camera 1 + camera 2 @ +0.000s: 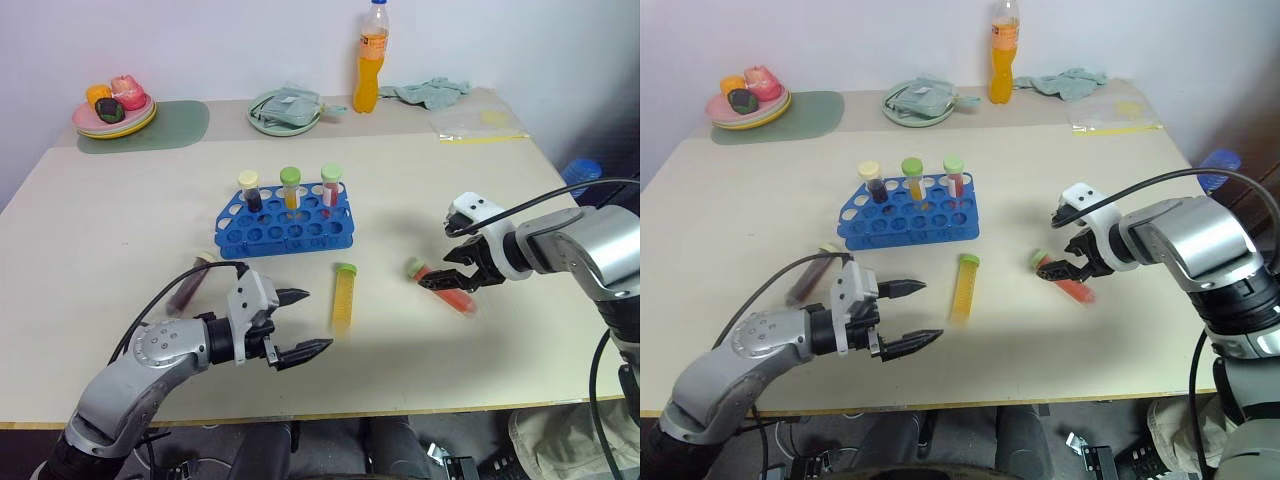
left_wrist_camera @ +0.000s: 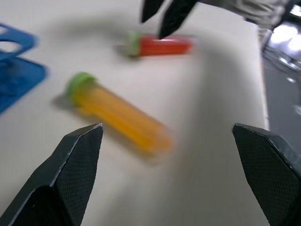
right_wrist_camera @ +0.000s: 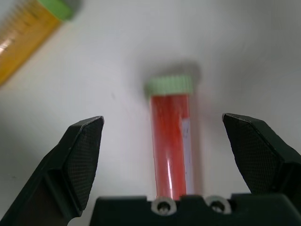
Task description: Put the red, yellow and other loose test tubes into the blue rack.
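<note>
The blue rack (image 1: 285, 225) stands mid-table with three capped tubes upright in its back row. A yellow test tube (image 1: 343, 298) with a green cap lies just in front of the rack. A red test tube (image 1: 445, 288) with a green cap lies to its right. My right gripper (image 1: 440, 257) hovers open right over the red tube (image 3: 171, 141), one finger on each side, apart from it. A dark tube (image 1: 190, 285) lies left of the rack beside my left arm. My left gripper (image 1: 319, 320) is open and empty, pointing at the yellow tube (image 2: 117, 115).
At the back edge stand an orange drink bottle (image 1: 371, 58), a pale green dish (image 1: 285, 110) holding a cloth, and stacked plates (image 1: 113, 108) with toy food on a green mat. A crumpled cloth (image 1: 430, 92) and a plastic bag (image 1: 480, 125) lie back right.
</note>
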`<state>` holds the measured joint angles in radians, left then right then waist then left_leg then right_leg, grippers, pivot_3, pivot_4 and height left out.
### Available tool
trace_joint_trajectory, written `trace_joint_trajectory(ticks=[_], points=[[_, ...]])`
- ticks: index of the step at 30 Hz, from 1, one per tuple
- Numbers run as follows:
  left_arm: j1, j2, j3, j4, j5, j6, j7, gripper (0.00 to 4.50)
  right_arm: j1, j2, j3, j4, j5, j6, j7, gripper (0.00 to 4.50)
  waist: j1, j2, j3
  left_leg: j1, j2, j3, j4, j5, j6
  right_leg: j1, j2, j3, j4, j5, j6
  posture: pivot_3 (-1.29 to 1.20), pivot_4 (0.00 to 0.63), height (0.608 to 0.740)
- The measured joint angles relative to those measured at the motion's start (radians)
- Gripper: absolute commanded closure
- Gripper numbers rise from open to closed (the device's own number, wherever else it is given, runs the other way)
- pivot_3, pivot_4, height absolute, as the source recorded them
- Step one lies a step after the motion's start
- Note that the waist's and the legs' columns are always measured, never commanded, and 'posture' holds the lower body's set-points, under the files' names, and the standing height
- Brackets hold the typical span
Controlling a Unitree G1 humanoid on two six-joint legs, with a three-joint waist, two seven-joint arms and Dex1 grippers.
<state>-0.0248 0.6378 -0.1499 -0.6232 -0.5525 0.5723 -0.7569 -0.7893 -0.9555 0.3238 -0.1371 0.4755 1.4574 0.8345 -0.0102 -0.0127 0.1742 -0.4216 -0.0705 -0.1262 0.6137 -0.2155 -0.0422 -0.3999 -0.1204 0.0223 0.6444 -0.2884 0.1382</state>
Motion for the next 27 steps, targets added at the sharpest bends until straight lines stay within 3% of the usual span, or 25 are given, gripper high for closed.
trace_joint_trajectory(ticks=[2, 5, 10, 11, 16, 19, 23, 25, 27], points=[[-0.01, -0.019, -0.017, -0.002, 0.0, -0.011, -0.005, 0.0, -0.021, 0.007, 0.038, 0.053, -0.005, 0.004, -0.002, 0.0, -0.001, 0.0, 0.0, 0.0, 0.0, 0.0, 0.0, 0.0, 0.0, 0.0, 0.0, 0.0, 0.0, 0.0, 0.0, 0.0, 0.15, 0.74], [-0.009, -0.026, -0.03, -0.005, 0.002, -0.018, -0.009, 0.0, -0.04, 0.025, 0.08, 0.115, -0.028, 0.001, -0.005, 0.84, -0.001, 0.0, 0.0, 0.0, 0.0, 0.0, 0.0, 0.0, 0.0, 0.0, 0.0, 0.0, 0.0, 0.0, 0.0, 0.0, 0.15, 0.74], [0.02, -0.024, -0.03, -0.005, 0.023, -0.048, -0.01, 0.0, -0.06, 0.034, 0.103, 0.139, -0.043, -0.003, -0.004, 3.39, -0.002, 0.0, 0.0, 0.0, 0.0, 0.0, 0.0, 0.0, 0.0, -0.001, 0.0, 0.0, 0.001, 0.0, 0.001, 0.0, 0.15, 0.74], [0.027, -0.028, -0.03, -0.005, 0.025, -0.053, -0.009, 0.0, -0.062, 0.034, 0.104, 0.14, -0.044, -0.002, -0.004, 3.72, -0.002, 0.0, 0.0, 0.0, 0.0, 0.0, 0.0, 0.0, 0.0, -0.001, 0.0, 0.0, 0.001, 0.0, 0.001, 0.0, 0.15, 0.74], [0.063, -0.061, -0.024, -0.007, 0.021, -0.064, 0.004, 0.0, -0.057, 0.019, 0.089, 0.06, -0.038, -0.069, 0.028, 3.79, -0.001, 0.001, 0.001, -0.002, 0.0, 0.0, 0.0, 0.0, 0.0, -0.002, 0.0, 0.0, 0.001, 0.0, 0.001, 0.0, 0.15, 0.74], [0.094, -0.101, 0.038, 0.002, -0.01, -0.074, 0.04, 0.0, 0.06, 0.05, -0.093, -0.053, -0.038, -0.333, 0.024, 3.79, 0.0, 0.0, 0.0, -0.002, 0.0, 0.0, 0.0, 0.0, 0.0, -0.002, 0.001, -0.001, 0.001, 0.0, 0.001, 0.0, 0.15, 0.74], [0.085, -0.143, 0.156, 0.102, -0.002, -0.112, 0.107, 0.0, 0.208, 0.251, -0.302, -0.175, -0.035, -0.69, -0.052, 3.79, -0.002, 0.0, 0.0, 0.0, 0.0, 0.0, 0.001, 0.0, 0.0, -0.001, 0.001, -0.001, 0.003, 0.0, 0.001, 0.0, 0.15, 0.74], [0.072, -0.17, 0.183, 0.15, 0.013, -0.129, 0.143, 0.0, 0.245, 0.36, -0.327, -0.197, -0.036, -0.758, -0.117, 3.79, -0.002, 0.0, 0.0, 0.001, 0.0, 0.0, 0.002, 0.001, 0.0, 0.0, 0.001, -0.001, 0.004, 0.0, 0.001, 0.0, 0.15, 0.74], [0.05, -0.221, 0.221, 0.198, 0.019, -0.145, 0.192, 0.0, 0.276, 0.566, -0.343, -0.181, -0.055, -0.857, -0.251, 3.79, -0.005, -0.001, -0.001, 0.003, 0.0, -0.003, 0.001, 0.001, -0.001, 0.0, 0.002, 0.0, 0.005, 0.0, 0.001, 0.0, 0.15, 0.74]])
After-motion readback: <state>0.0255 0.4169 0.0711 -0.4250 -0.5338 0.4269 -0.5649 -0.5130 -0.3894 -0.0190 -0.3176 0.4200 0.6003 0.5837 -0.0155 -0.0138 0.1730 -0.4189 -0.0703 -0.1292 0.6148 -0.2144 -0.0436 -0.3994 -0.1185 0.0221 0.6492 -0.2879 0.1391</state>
